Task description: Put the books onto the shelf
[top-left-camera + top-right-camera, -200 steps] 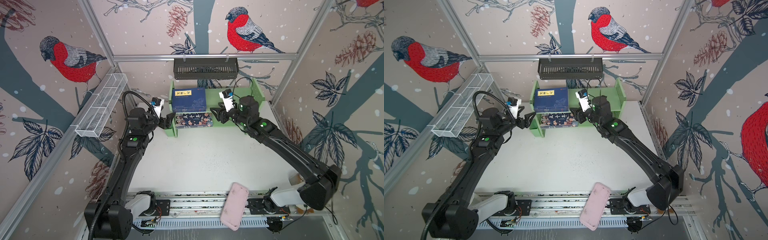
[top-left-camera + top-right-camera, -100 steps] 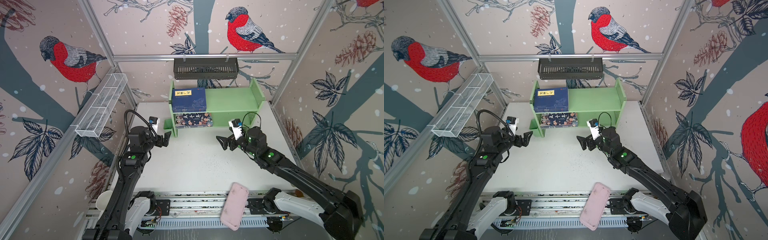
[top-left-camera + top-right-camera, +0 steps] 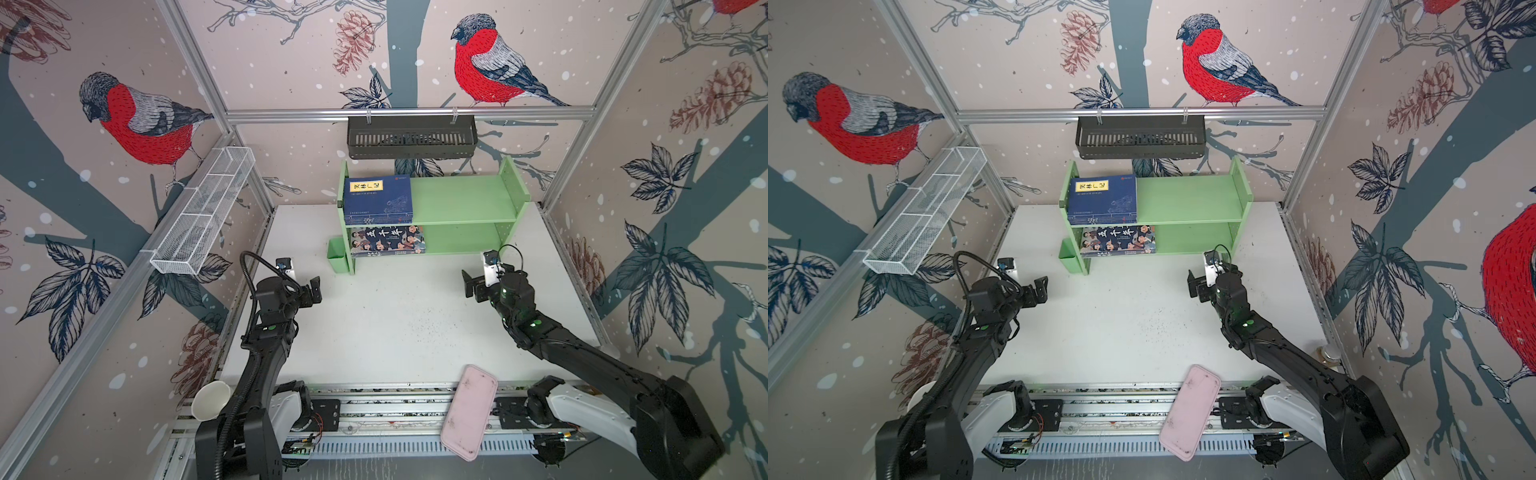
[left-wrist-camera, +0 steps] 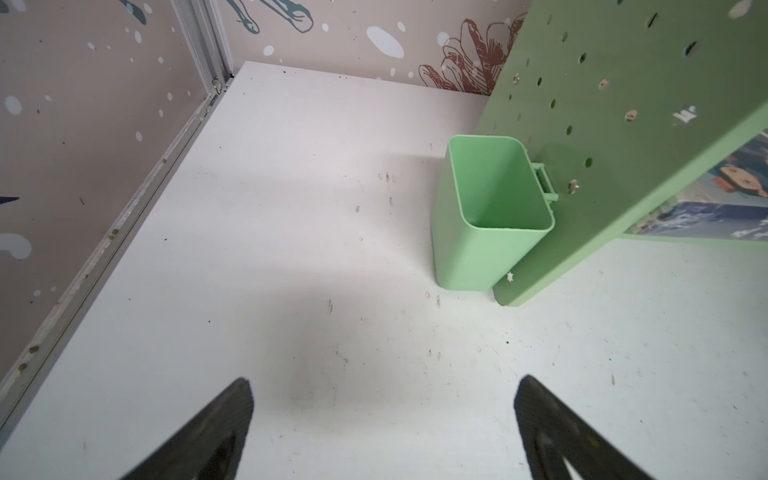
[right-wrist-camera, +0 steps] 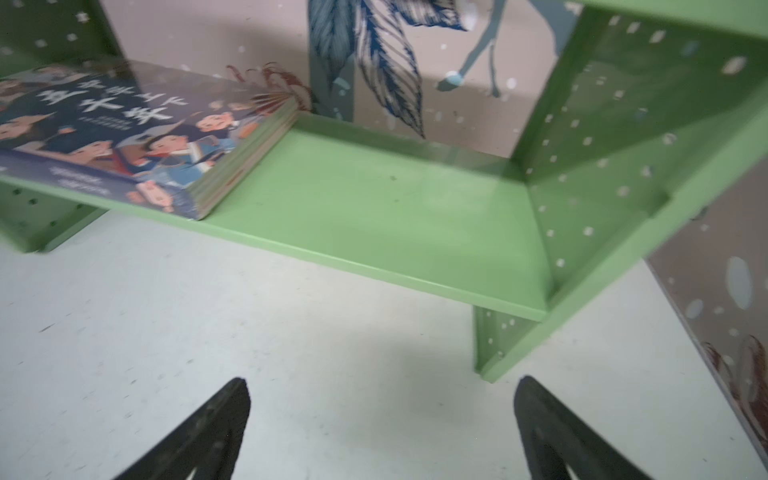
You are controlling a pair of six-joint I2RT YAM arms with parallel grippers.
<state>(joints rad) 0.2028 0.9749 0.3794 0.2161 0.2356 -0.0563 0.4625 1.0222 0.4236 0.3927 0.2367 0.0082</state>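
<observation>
Books (image 3: 378, 199) lie flat on the perforated green shelf (image 3: 461, 201). Left gripper (image 4: 384, 386) and right gripper (image 5: 382, 386) gape, empty.

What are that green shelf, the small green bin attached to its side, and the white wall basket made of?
Green shelf: matte painted panels, thin with rows of small holes; metal or wood, hard to tell. Green bin: probably moulded plastic, given thin walls and rounded corners. White basket: fine wire mesh, white-coated, see-through.
</observation>
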